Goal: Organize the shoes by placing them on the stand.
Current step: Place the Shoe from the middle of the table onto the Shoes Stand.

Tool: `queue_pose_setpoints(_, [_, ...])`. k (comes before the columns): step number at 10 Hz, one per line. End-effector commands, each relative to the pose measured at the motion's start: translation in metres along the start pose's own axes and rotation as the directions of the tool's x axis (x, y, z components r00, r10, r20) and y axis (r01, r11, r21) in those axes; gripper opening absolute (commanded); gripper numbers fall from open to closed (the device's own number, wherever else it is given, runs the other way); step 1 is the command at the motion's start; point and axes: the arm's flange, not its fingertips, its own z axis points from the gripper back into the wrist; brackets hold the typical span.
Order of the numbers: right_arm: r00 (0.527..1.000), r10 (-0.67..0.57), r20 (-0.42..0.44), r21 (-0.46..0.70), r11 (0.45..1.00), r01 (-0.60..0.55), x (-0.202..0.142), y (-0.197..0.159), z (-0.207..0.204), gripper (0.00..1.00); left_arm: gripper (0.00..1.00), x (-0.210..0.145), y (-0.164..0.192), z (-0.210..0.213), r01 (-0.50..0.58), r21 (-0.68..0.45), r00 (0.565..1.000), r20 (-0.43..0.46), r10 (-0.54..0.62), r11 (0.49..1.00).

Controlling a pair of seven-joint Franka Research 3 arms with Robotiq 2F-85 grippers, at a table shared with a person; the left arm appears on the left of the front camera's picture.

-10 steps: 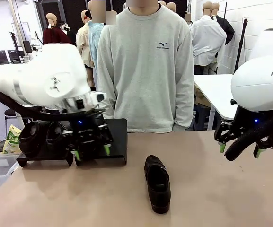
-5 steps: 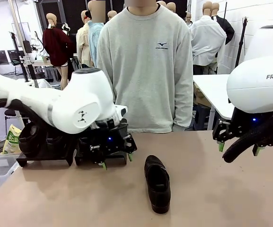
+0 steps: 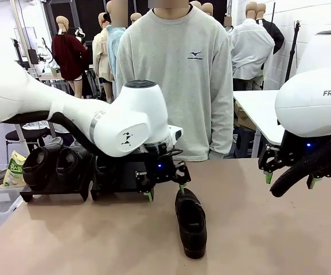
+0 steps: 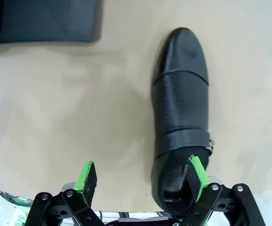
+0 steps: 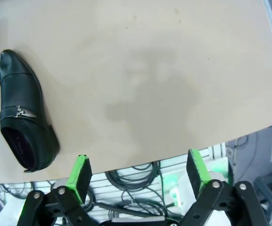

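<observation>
One black shoe (image 3: 191,222) lies on the table, toe away from me; it is also in the left wrist view (image 4: 180,103) and the right wrist view (image 5: 25,117), where a metal buckle shows on its side. Two more shoes (image 3: 39,163) (image 3: 69,160) sit on the black stand (image 3: 53,192) at the left. My left gripper (image 3: 165,192) (image 4: 143,176) hangs open just over the lying shoe's heel end, with one green pad (image 4: 197,172) above the heel opening and the other over bare table. My right gripper (image 3: 289,180) (image 5: 138,172) is open above the table's right side, nothing between its fingers.
A person (image 3: 176,80) in a grey sweatshirt stands at the far edge of the table. A corner of the stand (image 4: 41,21) shows beyond the left gripper. Past the table edge under the right gripper lie cables (image 5: 126,188).
My left arm has swung right, away from the stand, bringing its open gripper over the heel of the shoe on the table. The right arm has barely shifted.
</observation>
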Motion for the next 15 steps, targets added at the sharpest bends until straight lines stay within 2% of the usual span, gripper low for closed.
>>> queue_pose_setpoints(1, [1.0,0.007,-0.008,0.007,1.0,-0.007,0.0,-0.001,0.0,1.0,1.0,-0.004,-0.009,0.011,0.007,0.013,1.0,-0.013,-0.007,1.0])
queue_pose_setpoints(4, [1.0,0.007,-0.008,0.007,1.0,-0.007,0.0,-0.001,0.0,1.0,1.0,-0.024,-0.01,0.023,0.072,-0.014,0.997,0.005,-0.072,0.997])
queue_pose_setpoints(6, [1.0,0.007,-0.008,0.007,1.0,-0.007,0.0,-0.001,0.0,1.0,1.0,-0.036,-0.005,0.007,0.097,-0.02,0.994,-0.049,-0.098,0.995])
queue_pose_setpoints(9, [1.0,0.007,-0.008,0.007,1.0,-0.007,0.0,-0.001,0.0,1.0,1.0,-0.042,-0.001,-0.013,0.114,-0.055,0.99,-0.081,-0.119,0.992])
queue_pose_setpoints(10, [1.0,0.007,-0.008,0.007,1.0,-0.007,0.0,-0.001,0.0,1.0,1.0,-0.041,-0.002,-0.016,0.109,-0.076,0.99,-0.087,-0.115,0.991])
queue_pose_setpoints(13, [1.0,0.007,-0.008,0.007,1.0,-0.007,0.0,-0.001,0.0,1.0,1.0,-0.044,-0.004,-0.037,0.125,-0.088,0.972,-0.189,-0.14,0.988])
queue_pose_setpoints(15, [1.0,0.007,-0.008,0.007,1.0,-0.007,0.0,-0.001,0.0,1.0,1.0,-0.041,-0.006,-0.05,0.146,-0.075,0.966,-0.206,-0.158,0.987])
